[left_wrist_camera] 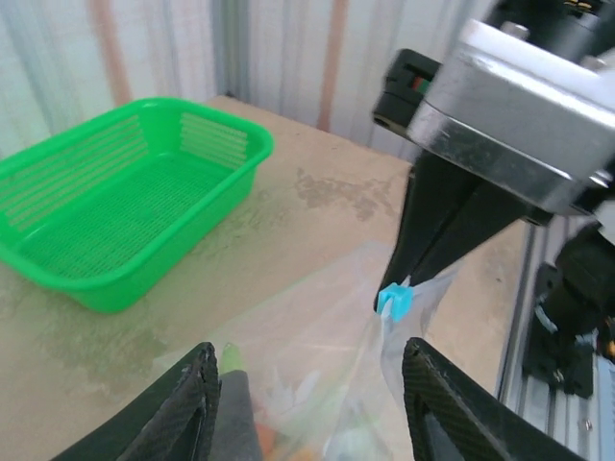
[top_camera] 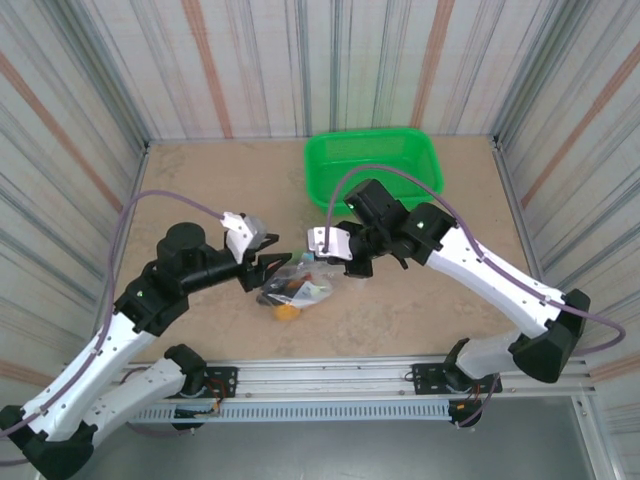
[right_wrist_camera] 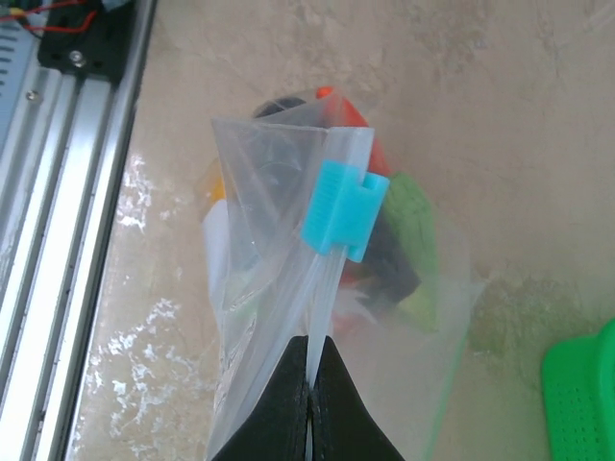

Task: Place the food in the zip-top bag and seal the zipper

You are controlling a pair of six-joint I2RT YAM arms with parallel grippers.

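A: Where is the clear, floppy plastic zip-top bag (top_camera: 296,282) found?
B: Mid-frame on the beige tabletop (top_camera: 200,190), with its pale zipper strip (right_wrist_camera: 319,288) pinched by the right end effector (right_wrist_camera: 309,384). The left end effector (left_wrist_camera: 312,394) is spread around it. Light and slippery, it is judged best gripped at the stiffer zipper.

Soft, even light is filling every view; the table (right_wrist_camera: 144,317) is glinting with glare at the right wrist view's lower left; shadows are falling faintly.

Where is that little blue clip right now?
The blue clip sits on the zipper of the zip-top bag, just beyond the right gripper, which pinches that edge, in the right wrist view.
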